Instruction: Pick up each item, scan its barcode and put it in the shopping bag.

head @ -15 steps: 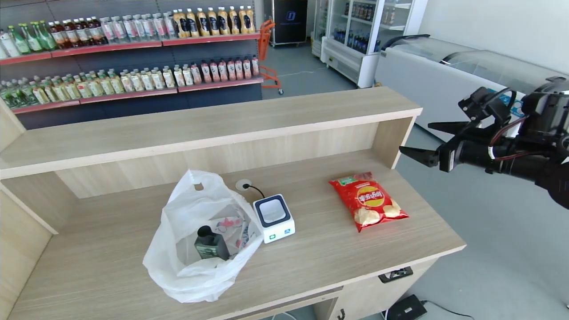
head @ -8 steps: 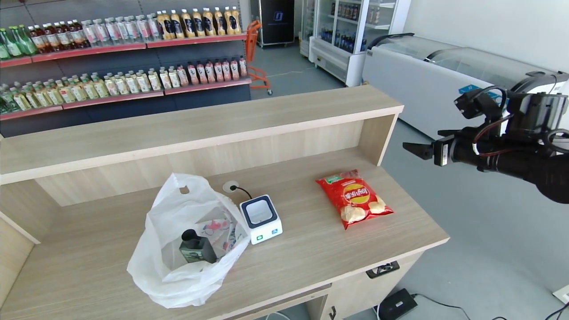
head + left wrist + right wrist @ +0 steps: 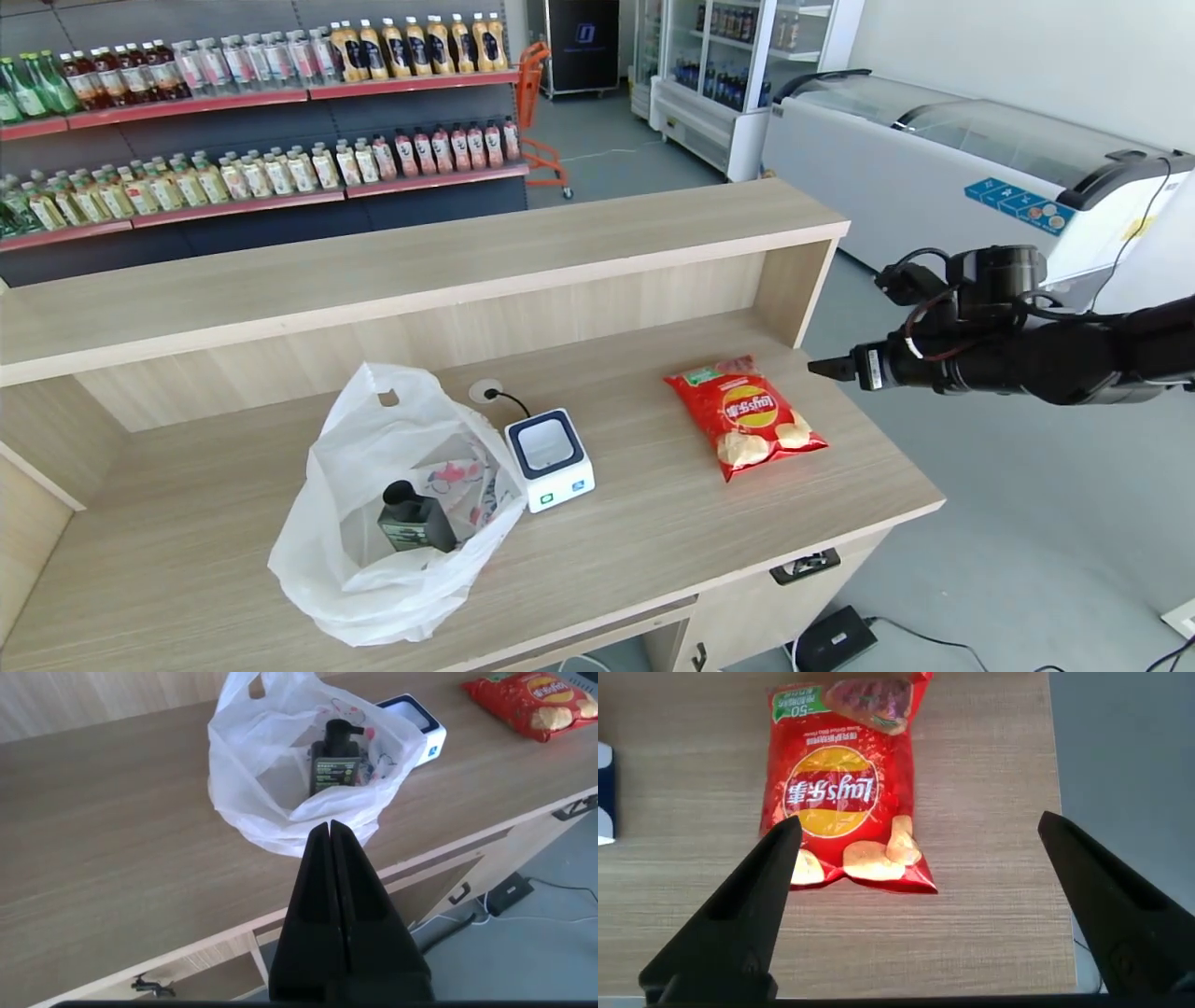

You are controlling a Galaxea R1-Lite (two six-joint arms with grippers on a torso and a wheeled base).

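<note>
A red bag of chips lies flat on the right part of the wooden counter. My right gripper hovers just off the counter's right side, close to the chips, a little above them. In the right wrist view the right gripper is open wide, with the chips between its fingers and below. A white plastic shopping bag stands open at left with a dark pump bottle inside. The white scanner sits beside it. My left gripper is shut and empty, held off the counter's front edge near the shopping bag.
A raised wooden ledge walls the counter's back and right rear corner. Behind it run shelves of bottles; chest freezers stand to the right. A cable runs from the scanner to a hole in the counter.
My right arm has come down and in toward the chips, and its wrist has turned. The head camera shifted early on; the chips, bag and scanner stayed put.
</note>
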